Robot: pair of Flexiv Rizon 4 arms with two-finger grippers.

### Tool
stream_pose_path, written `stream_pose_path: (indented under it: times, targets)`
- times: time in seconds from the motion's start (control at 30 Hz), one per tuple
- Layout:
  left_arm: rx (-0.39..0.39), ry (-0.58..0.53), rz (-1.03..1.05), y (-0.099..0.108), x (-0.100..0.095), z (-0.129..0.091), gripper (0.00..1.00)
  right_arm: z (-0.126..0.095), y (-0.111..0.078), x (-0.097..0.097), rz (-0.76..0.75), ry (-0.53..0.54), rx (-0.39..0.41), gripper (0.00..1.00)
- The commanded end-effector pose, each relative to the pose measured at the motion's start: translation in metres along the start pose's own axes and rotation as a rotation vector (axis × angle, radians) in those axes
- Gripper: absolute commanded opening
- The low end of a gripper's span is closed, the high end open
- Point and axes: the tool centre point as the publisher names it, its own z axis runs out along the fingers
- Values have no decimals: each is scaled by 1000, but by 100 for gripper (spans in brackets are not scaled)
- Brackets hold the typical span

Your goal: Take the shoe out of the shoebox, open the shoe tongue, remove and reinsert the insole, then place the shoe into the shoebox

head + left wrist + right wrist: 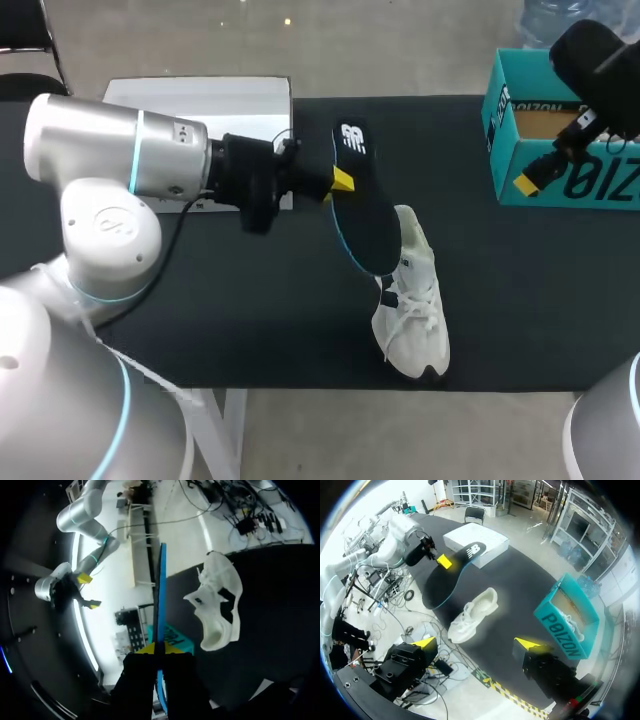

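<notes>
Two-arm station, insole out of the shoe. The left arm (pixel 110 160) enters from the left and ends over the middle of the black counter (pixel 250 300). The left claw (pixel 338 184) is clamped on the insole (pixel 362 225), one yellow tip on each face. The grip sits on one long edge, nearer the end that bears the white print. The insole is black with a blue rim and hangs clear of the counter, its long axis running from the far side toward the near side. In the left wrist view it appears edge-on, as a thin blue line running straight out ahead between the two tips.

The white shoe (pixel 411 305) lies on the counter, toe toward the near edge and laces uppermost, beside and below the left claw. In the head view the insole's near end overlaps the shoe's heel. Whether the two touch cannot be told.

The teal shoebox (pixel 560 185) stands open at the far right of the counter, well apart from the shoe. The right arm (pixel 595 60) hangs over it. The right claw (pixel 475 643) has its fingers spread wide with nothing between them, the shoe out ahead. A white box (pixel 200 100) lies at the far left.
</notes>
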Motion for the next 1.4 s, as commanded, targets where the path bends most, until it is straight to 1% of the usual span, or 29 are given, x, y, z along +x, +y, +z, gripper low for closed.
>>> stream_pose_path:
  times: [0.03,0.13,0.43,0.7,0.83,1.03,1.2,1.27,1.3,1.4]
  targets:
    - [-8,-31,21,8,7,12,0,0,3,-1,1,2,7,100]
    - [-30,-39,64,17,5,15,0,0,3,-1,1,2,7,100]
    - [-32,-19,224,45,2,28,0,0,3,-1,1,2,7,100]
    - [-36,-2,258,67,2,36,0,0,3,-1,1,2,7,100]
    - [-39,-2,263,72,1,40,0,0,3,-1,1,2,7,100]
    - [-36,12,285,77,5,48,0,0,3,-1,1,2,7,100]
    - [-33,18,296,86,7,52,0,0,3,-1,1,2,7,100]
    - [-42,56,262,90,8,54,0,0,3,-1,1,2,7,100]
    - [-23,37,240,91,7,54,0,0,3,-1,1,2,7,100]
    - [-23,37,240,91,7,54,0,0,3,-1,1,2,7,100]
